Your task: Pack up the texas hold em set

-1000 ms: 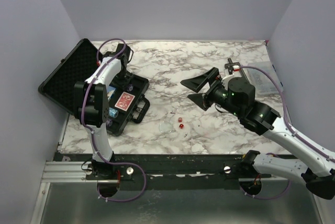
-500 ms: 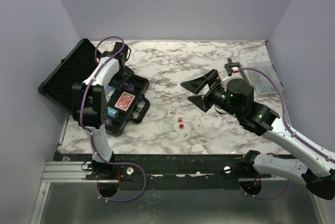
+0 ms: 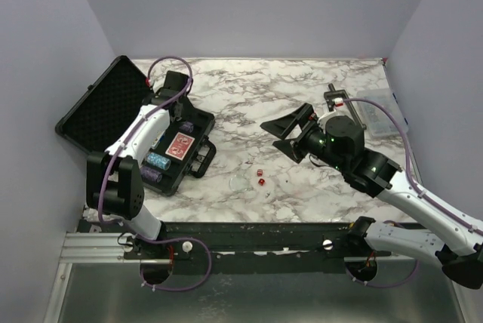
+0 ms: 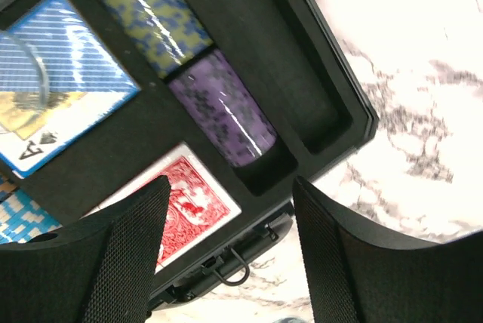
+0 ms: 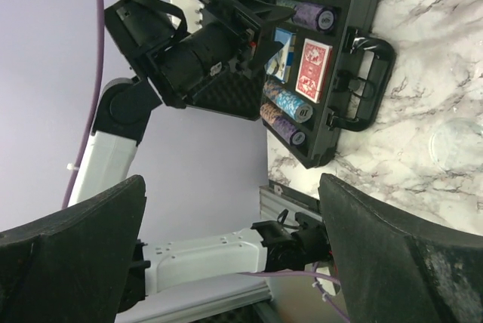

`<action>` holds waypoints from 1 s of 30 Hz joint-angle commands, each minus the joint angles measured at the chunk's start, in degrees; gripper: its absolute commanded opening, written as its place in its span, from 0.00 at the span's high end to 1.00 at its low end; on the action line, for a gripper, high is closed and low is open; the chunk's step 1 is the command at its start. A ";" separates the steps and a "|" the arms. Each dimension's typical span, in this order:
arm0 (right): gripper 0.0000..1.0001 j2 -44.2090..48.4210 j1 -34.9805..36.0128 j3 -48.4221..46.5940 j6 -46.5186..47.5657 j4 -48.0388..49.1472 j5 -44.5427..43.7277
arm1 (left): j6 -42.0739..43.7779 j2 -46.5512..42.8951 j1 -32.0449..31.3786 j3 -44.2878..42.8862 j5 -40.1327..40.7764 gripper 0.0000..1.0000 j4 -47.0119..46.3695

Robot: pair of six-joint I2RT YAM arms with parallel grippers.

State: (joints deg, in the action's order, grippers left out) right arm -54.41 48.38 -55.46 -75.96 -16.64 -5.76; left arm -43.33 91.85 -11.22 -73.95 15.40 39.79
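Nearest us, two tiny red dice (image 3: 260,178) lie loose on the white marble table (image 3: 249,96). Beyond them our right gripper (image 3: 269,131) hangs spread wide and empty. Farther left, our left gripper (image 4: 229,187) hovers, fingers apart, over the open black foam-lined hard case (image 3: 106,108).

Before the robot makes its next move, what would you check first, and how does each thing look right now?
1. Case open for packing: ok, the case has its lid up.
2. Left fingers free: ok, apart over the case, holding nothing.
3. Right fingers free: ok, wide apart above the table, empty.
4. Dice packed: not ok, two red dice lie on the table outside the case.
5. Room left in the case: ok, an empty slot sits beside the purple chip stack.
6. Whether the dice belong in that slot: cannot tell.
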 commanded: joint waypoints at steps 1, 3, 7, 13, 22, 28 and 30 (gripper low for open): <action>0.00 -0.55 0.29 0.69 2.95 -0.16 -2.59 | 9.20 -2.48 -5.47 2.60 2.61 0.37 -5.86; 0.01 -0.84 0.31 0.91 3.14 0.01 -2.24 | 10.80 -1.75 -7.46 2.37 2.97 0.42 -6.57; 0.02 -1.30 0.28 1.05 3.01 -0.39 -1.80 | 13.03 0.66 -9.07 1.46 0.81 0.51 -8.33; 0.03 -0.71 0.27 1.32 3.01 -1.32 -2.06 | 15.81 4.36 -9.25 0.17 1.70 0.61 -9.65; 0.04 -0.73 0.22 1.31 3.45 -1.20 -1.77 | 17.77 8.30 -8.88 -1.19 3.04 0.66 -10.39; 0.04 -0.39 0.22 1.72 3.71 -1.10 -2.01 | 17.49 9.77 -6.95 -1.06 2.97 0.66 -10.44; 0.04 -0.30 0.22 1.73 3.72 -1.11 -2.05 | 17.57 9.91 -6.26 -0.88 3.34 0.66 -10.54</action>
State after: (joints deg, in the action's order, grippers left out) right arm -55.48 48.38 -54.43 -73.38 -16.71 -6.20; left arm -26.48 100.38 -18.96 -73.63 16.56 29.82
